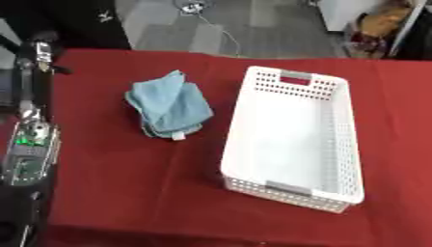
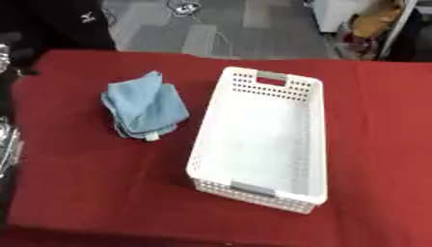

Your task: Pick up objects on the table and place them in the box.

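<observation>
1. No readable writing on anything. The cloth [image 1: 169, 107] has a small white tag at its near edge, blank as far as I can make out. A white mark shows on the dark clothing of a person at the far left edge, shape only.
2. Table [image 1: 118, 193] is covered in red cloth. Its far edge runs along the top of the view with grey floor and a cable beyond; its near edge shows along the bottom.
3. Open red surface lies in front of the cloth, between the cloth and the table's left edge, and to the right of the basket [image 1: 349, 159].
4. Cloth: light blue, soft, folded in loose layers with a point sticking up at the far side. It lies left of centre, just beside the basket's left wall — a narrow strip of red between them, not touching.
5. Basket: white plastic, long, perforated walls, grey handle inserts at both short ends, set slightly askew (nothing visible inside).
6. Left arm [image 1: 30, 149] — black and silver, green light on it — runs along the left edge. Fingers: cannot tell.
</observation>
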`<state>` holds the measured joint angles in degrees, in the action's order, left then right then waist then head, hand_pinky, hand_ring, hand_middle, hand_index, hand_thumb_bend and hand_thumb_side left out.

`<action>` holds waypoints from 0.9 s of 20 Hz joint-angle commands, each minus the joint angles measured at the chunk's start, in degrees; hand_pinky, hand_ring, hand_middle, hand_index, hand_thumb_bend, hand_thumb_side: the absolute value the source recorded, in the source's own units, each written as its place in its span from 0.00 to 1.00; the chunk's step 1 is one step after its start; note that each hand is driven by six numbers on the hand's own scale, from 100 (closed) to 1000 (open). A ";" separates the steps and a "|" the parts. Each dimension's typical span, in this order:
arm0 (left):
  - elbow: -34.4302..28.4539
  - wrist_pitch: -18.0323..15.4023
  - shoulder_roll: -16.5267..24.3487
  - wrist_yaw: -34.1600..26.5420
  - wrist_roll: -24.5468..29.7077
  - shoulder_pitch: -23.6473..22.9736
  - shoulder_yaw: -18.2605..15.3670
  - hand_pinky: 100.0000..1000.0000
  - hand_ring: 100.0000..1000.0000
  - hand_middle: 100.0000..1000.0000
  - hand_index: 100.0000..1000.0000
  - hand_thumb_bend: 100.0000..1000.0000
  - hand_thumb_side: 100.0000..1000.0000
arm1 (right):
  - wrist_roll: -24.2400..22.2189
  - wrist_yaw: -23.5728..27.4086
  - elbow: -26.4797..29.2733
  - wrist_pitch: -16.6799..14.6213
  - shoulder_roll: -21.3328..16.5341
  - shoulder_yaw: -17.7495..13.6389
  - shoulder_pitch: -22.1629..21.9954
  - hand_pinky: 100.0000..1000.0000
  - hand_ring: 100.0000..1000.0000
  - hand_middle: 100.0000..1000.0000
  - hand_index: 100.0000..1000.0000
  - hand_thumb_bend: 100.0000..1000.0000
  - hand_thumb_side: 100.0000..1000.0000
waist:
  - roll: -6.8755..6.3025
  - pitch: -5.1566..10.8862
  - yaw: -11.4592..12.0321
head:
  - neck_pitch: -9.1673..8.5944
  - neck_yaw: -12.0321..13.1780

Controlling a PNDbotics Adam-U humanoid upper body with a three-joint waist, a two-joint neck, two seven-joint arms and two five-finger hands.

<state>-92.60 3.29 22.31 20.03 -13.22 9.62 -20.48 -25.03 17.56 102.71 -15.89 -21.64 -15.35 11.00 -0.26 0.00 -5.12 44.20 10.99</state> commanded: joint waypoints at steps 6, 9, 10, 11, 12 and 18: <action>-10.10 17.01 1.88 34.30 20.81 1.47 5.69 0.59 0.73 0.81 0.82 0.00 0.67 | -0.29 0.25 0.81 -0.14 -1.35 -0.14 0.62 0.78 0.94 0.87 1.00 0.00 0.93 | 0.03 0.27 -0.33 | -0.09 0.66; -11.79 18.17 1.61 40.58 26.68 1.71 6.97 0.59 0.73 0.81 0.81 0.00 0.67 | -0.36 0.23 0.80 -0.12 -1.30 -0.10 0.67 0.78 0.94 0.87 1.00 0.00 0.93 | 0.02 0.20 -0.38 | -0.09 0.68; -12.31 18.34 1.51 41.82 27.97 1.77 7.16 0.59 0.72 0.81 0.81 0.00 0.66 | -0.37 0.22 0.80 -0.11 -1.29 -0.10 0.68 0.78 0.94 0.87 1.00 0.00 0.93 | 0.01 0.19 -0.38 | -0.09 0.64; -12.78 18.46 1.41 42.70 28.93 1.79 7.27 0.59 0.72 0.81 0.81 0.00 0.66 | -0.37 0.22 0.80 -0.11 -1.28 -0.10 0.69 0.78 0.94 0.87 1.00 0.00 0.93 | 0.01 0.19 -0.39 | -0.09 0.61; -13.19 18.54 1.31 43.28 29.66 1.81 7.37 0.59 0.72 0.81 0.81 0.00 0.67 | -0.36 0.22 0.80 -0.11 -1.27 -0.10 0.70 0.78 0.94 0.87 1.00 0.00 0.93 | 0.01 0.21 -0.40 | -0.09 0.57; -14.18 18.56 1.19 44.60 31.58 1.84 7.95 0.59 0.72 0.80 0.82 0.00 0.65 | -0.36 0.21 0.80 -0.07 -1.22 -0.09 0.72 0.78 0.94 0.87 1.00 0.00 0.93 | 0.02 0.28 -0.57 | -0.09 0.62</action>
<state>-105.53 21.92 22.52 64.10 17.95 10.69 -12.66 -25.28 17.56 102.72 -16.06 -21.64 -15.31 11.01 -0.26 -0.11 -5.64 44.20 11.08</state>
